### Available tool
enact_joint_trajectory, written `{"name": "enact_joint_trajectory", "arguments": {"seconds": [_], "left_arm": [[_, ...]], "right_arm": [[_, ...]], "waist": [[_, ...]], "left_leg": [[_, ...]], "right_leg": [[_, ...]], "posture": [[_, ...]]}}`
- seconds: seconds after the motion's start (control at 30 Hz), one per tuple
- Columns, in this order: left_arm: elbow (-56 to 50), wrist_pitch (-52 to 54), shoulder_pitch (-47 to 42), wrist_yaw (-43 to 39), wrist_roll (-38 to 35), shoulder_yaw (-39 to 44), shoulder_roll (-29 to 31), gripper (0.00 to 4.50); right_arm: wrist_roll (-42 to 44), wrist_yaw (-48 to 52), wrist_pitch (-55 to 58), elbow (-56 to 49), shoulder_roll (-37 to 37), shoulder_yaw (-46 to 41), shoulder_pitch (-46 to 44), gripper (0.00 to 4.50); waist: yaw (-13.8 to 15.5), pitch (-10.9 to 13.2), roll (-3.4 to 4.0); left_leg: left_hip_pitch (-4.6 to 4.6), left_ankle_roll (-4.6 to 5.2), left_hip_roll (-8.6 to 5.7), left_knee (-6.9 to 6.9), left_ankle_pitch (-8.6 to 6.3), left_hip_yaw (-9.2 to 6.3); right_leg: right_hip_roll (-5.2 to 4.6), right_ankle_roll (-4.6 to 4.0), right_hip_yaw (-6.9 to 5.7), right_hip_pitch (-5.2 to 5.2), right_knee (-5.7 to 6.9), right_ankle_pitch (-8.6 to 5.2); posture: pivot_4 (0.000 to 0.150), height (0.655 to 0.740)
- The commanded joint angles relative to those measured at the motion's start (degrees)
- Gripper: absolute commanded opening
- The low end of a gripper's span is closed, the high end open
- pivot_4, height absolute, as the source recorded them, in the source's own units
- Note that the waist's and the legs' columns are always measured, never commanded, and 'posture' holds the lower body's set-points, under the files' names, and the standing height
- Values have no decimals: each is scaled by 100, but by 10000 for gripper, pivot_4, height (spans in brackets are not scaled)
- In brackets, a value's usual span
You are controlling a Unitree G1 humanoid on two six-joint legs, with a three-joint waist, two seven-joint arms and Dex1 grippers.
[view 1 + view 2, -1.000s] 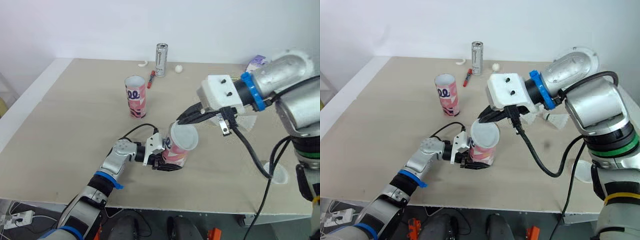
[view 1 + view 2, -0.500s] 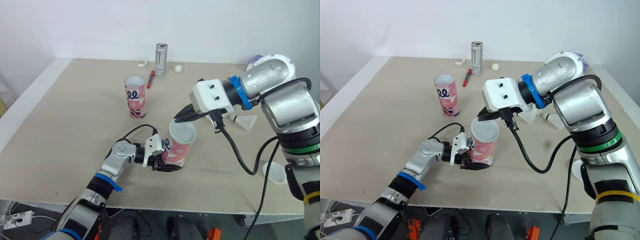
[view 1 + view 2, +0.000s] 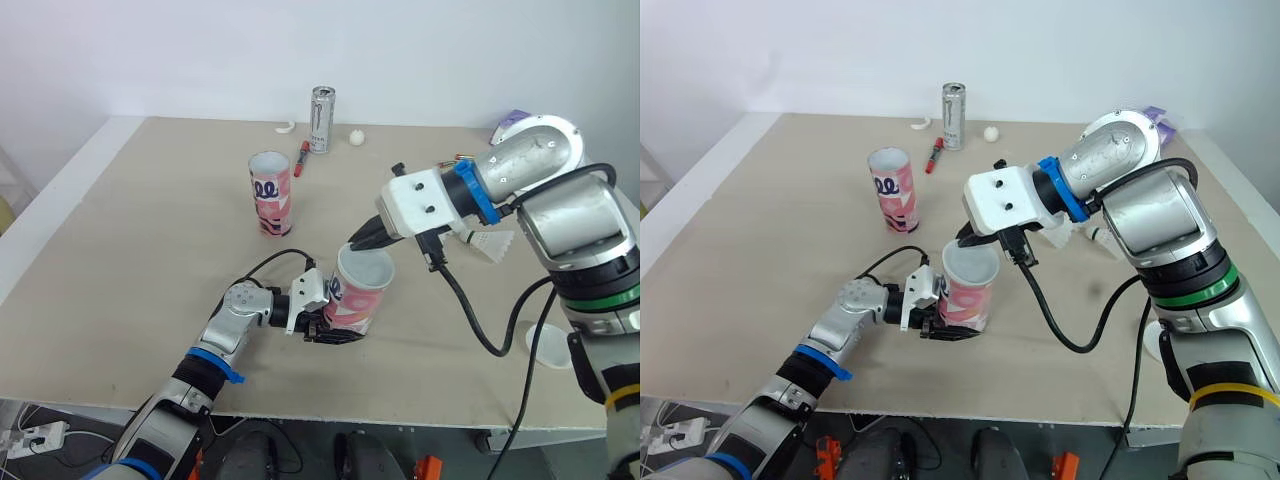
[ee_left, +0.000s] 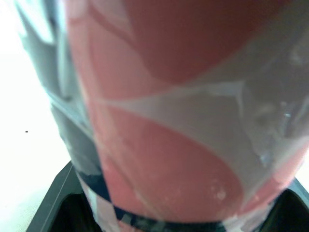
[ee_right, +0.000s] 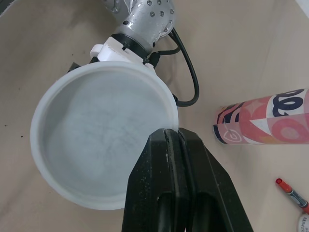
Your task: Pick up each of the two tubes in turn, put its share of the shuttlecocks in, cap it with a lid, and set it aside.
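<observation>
- Grips the tube (image 3: 355, 300) near its base with the left tool (image 3: 335, 330), fingers clamped on it, upright on the surface (image 3: 150, 260).
- Has a second tube (image 3: 271, 193) standing well beyond that tool.
- Pinches the lid (image 5: 104, 140) by its rim in the narrow right tool (image 5: 166, 133), at the gripped tube's mouth.
- Has a shuttlecock (image 3: 490, 243) lying behind the right tool.

Right gripper (image 3: 352, 243) and lid (image 3: 368, 268) block the top of the held tube (image 3: 352, 305)

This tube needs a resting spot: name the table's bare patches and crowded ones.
Bare: the stretch left of the standing tube to the table edge; the front strip between held tube and spare lid. Crowded: around the can, marker, shuttlecock.
</observation>
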Motion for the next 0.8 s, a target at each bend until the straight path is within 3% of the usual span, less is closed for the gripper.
{"name": "enact_joint_trajectory", "arguments": {"seconds": [0.03, 0.07, 0.13, 0.17, 0.3, 0.63, 0.8], "left_arm": [[204, 232, 188, 15, 193, -132, 132, 30119], [206, 241, 188, 16, 190, -129, 131, 30119], [193, 260, 196, 19, 181, -127, 134, 30119], [189, 273, 197, 22, 177, -124, 134, 30119], [167, 314, 205, 22, 166, -115, 134, 30119], [144, 388, 195, 27, 162, -96, 142, 30119], [163, 380, 168, 6, 152, -88, 127, 30119]], "right_arm": [[3, 162, 6, -120, -32, -1, 31, 1476], [12, 183, 51, -125, -37, 6, 31, 1476], [31, 210, 153, -139, -51, 4, 25, 8666], [43, 217, 199, -142, -54, -9, 14, 9564], [80, 31, 271, -141, 4, -174, -11, 26280], [1325, -679, 2522, 18, -36, -1499, -47, 26280], [2194, -1169, 3900, -1054, -144, -1898, 824, 13309]], "waist": [[0, 0, 0], [0, 0, 0], [0, 0, 0], [0, 0, 0], [0, 0, 0], [-2, 0, 0], [4, -2, -3]], "left_leg": [[0, 0, 0, 0, 0, 0], [0, 0, 0, 0, 0, 0], [0, 0, 0, 0, 0, 0], [0, 0, 0, 0, 0, 0], [1, 0, 1, -1, 0, -2], [-1, -1, 3, -3, -1, -2], [-1, -6, 11, -9, -3, -16]], "right_leg": [[0, 0, 0, 0, 0, 0], [0, 0, 0, 0, 0, 0], [-1, -1, 0, 0, 0, -1], [-1, -1, 0, 0, 0, -1], [-1, -2, -1, -1, 0, -1], [-6, -7, -1, -2, -1, 0], [-16, -30, -12, 0, -2, -6]], "posture": [[1500, 7400], [1500, 7400], [1500, 7400], [1500, 7400], [1500, 7400], [1500, 7400], [1500, 7400]]}}
